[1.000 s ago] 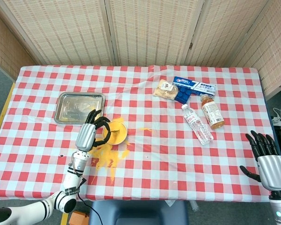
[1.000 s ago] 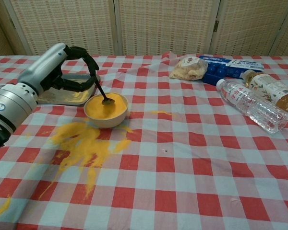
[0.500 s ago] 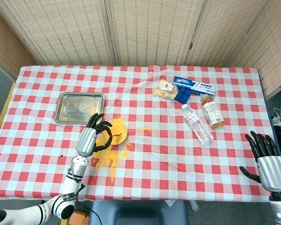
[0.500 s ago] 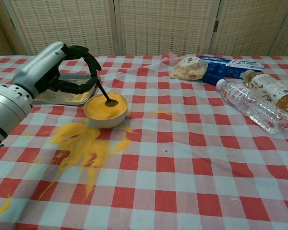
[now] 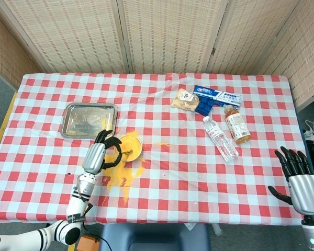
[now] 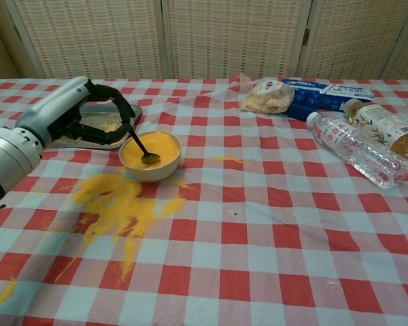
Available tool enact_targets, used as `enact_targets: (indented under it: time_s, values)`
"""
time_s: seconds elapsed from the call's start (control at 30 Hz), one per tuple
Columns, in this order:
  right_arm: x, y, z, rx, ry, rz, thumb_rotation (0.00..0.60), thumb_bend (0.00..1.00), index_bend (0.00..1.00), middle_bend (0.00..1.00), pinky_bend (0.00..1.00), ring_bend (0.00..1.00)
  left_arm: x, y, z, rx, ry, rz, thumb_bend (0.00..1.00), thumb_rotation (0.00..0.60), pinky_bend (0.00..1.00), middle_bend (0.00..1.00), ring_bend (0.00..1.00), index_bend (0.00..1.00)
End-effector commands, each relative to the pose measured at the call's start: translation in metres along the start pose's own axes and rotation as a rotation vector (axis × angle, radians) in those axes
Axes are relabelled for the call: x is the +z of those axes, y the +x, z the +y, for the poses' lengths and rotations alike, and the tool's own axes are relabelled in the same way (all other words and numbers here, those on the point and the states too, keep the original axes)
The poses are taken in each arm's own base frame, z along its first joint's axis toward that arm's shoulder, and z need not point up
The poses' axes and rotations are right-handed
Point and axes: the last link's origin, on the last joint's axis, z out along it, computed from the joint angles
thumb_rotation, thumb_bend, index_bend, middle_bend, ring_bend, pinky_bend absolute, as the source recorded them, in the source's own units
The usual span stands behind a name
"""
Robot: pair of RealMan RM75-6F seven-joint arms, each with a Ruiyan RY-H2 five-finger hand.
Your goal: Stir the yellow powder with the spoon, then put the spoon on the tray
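Spillage is the risk: left hand (image 6: 68, 112) pinches the spoon (image 6: 141, 147), its tip in the powder-filled bowl (image 6: 149, 155) left of centre; a hard sweep could tip it. Right hand (image 5: 298, 175) idles open, lower right.

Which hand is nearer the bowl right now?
Left. The left hand is at the bowl, holding the spoon in the powder. The right hand is far off over the table's right edge.

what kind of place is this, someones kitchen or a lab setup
Likely a staged test setup, not a home kitchen: woven folding screens wall off a lone table with a red checked cloth, and groceries like a water bottle lie loose while the left robot hand stirs a bowl.
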Motion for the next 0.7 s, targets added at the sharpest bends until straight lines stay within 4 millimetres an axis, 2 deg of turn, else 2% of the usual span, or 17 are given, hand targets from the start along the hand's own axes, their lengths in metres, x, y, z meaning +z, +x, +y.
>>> enact_targets:
  time_s: [0.03,0.37,0.7]
  values:
    - [0.000,-0.001,0.000,-0.001,-0.002,-0.003,0.600,0.06,0.00,0.00,0.00,0.00,0.002,0.000,-0.001,0.009,0.005,0.000,0.71,0.600,0.05,0.37,0.09,0.81]
    - [0.002,-0.001,0.002,-0.006,-0.011,-0.002,0.600,0.06,0.00,0.00,0.00,0.00,0.014,0.002,-0.007,0.089,-0.023,0.084,0.71,0.600,0.05,0.37,0.09,0.81]
    - [0.004,-0.002,0.003,-0.008,-0.018,-0.004,0.600,0.06,0.00,0.00,0.00,0.00,0.019,0.003,-0.010,0.092,-0.041,0.121,0.72,0.600,0.05,0.37,0.09,0.81]
